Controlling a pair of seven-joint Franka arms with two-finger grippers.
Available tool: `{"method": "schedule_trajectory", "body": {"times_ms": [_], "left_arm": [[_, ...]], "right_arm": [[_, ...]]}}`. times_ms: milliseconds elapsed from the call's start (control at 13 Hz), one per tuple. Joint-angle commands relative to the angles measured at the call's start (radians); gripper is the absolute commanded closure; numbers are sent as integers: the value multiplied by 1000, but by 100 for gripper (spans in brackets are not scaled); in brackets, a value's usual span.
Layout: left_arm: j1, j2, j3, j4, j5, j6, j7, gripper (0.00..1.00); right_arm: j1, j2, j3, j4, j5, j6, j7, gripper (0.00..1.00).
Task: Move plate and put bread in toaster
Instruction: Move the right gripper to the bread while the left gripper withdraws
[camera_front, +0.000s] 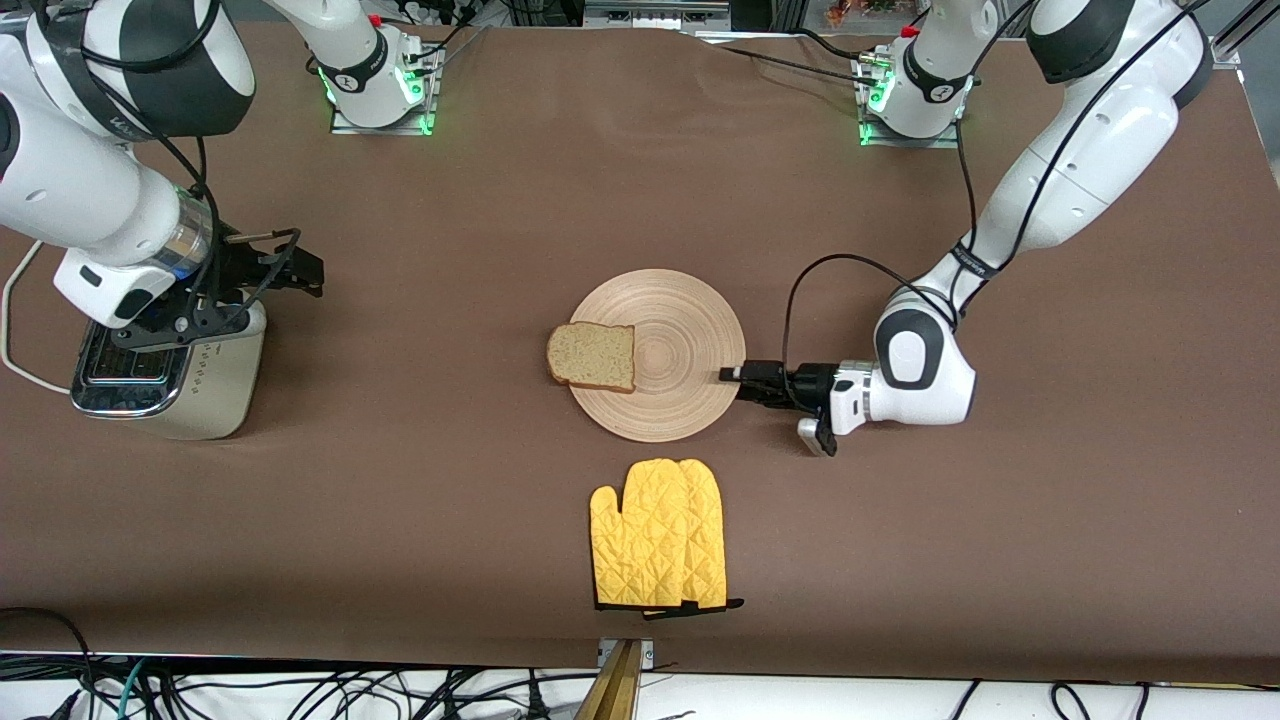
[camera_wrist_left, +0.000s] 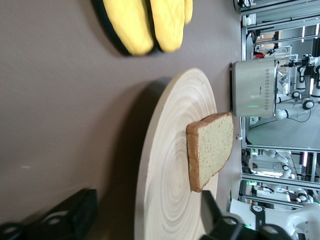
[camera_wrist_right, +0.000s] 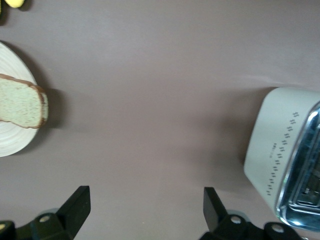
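A: What's the right tool (camera_front: 290, 268) doing?
B: Spread wide, hovering beside the toaster (camera_front: 170, 375) at its end of the desk (camera_front: 420, 500).
A: And mid-desk?
B: Bread (camera_front: 592, 356) overhangs the plate (camera_front: 680, 350); the left tool (camera_front: 728, 374), spread, straddles its rim. Likely next: pull away, empty.

1. I see the brown desk (camera_front: 640, 180) filling nearly the whole frame, evenly lit.
2. Along the bottom edge, tangled black cables (camera_front: 300, 695) lie on a pale floor.
3. At the top centre, metal framing (camera_front: 640, 12) shows past the desk's edge.
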Motion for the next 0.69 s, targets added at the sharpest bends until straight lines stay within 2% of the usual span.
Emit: {"method": "schedule_trajectory", "body": {"times_ms": [0, 231, 385, 538, 615], "left_arm": [[89, -69, 2, -25, 150, -67, 6, 0], [174, -112, 2, -14, 353, -131, -3, 0], [211, -150, 4, 22, 471, -200, -49, 0], [235, -185, 4, 103, 627, -313, -124, 0], [239, -208, 4, 148, 690, -370, -159, 0]], "right_arm": [[43, 13, 4, 5, 63, 32, 90, 0], [147, 68, 4, -26, 91, 156, 199, 0], [196, 74, 6, -136, 150, 329, 219, 0], [236, 94, 12, -254, 180, 530, 224, 0], [238, 117, 29, -285, 242, 599, 224, 0]]}}
